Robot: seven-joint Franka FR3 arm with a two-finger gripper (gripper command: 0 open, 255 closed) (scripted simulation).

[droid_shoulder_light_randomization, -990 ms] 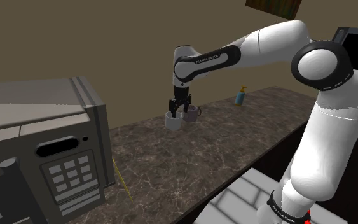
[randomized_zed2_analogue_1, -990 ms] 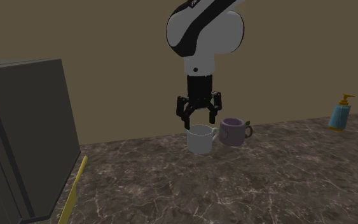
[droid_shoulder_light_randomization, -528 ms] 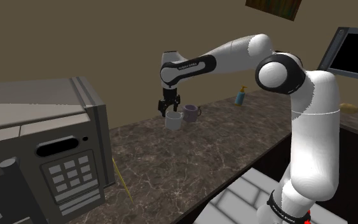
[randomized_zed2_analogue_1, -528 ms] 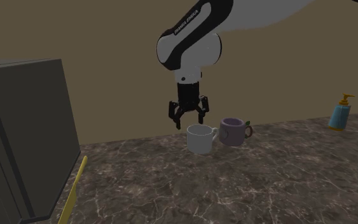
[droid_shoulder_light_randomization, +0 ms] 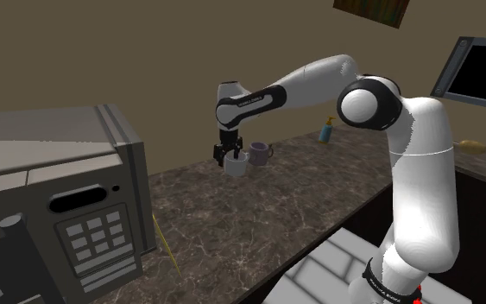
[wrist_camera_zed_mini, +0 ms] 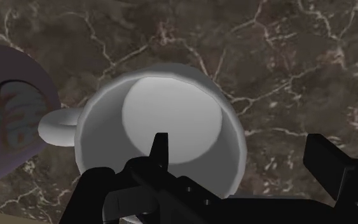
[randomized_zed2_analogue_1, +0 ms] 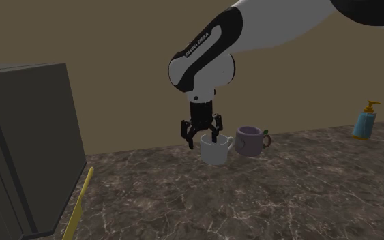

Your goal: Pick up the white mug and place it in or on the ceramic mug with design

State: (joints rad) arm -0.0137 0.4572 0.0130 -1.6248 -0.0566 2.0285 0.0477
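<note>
The tool (wrist_camera_zed_mini: 242,149) is open, one finger inside the white mug (wrist_camera_zed_mini: 171,105), one outside. Go lower, squeeze the wall tight, don't bump the purple mug (wrist_camera_zed_mini: 6,127).

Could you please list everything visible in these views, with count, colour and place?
white mug: one, white, on the countertop, handle towards the purple mug
purple mug: one, pale purple with a design, beside the white mug
microwave: one, grey, shoulder view's left
soap bottle: one, blue, yellow pump, by the wall
yellow stick: one, beside the microwave
countertop: one, dark, marbled
screen: one, black, shoulder view's upper right
arm: one, white, dark joints
gripper: one, black, open, astride the white mug's wall
</note>
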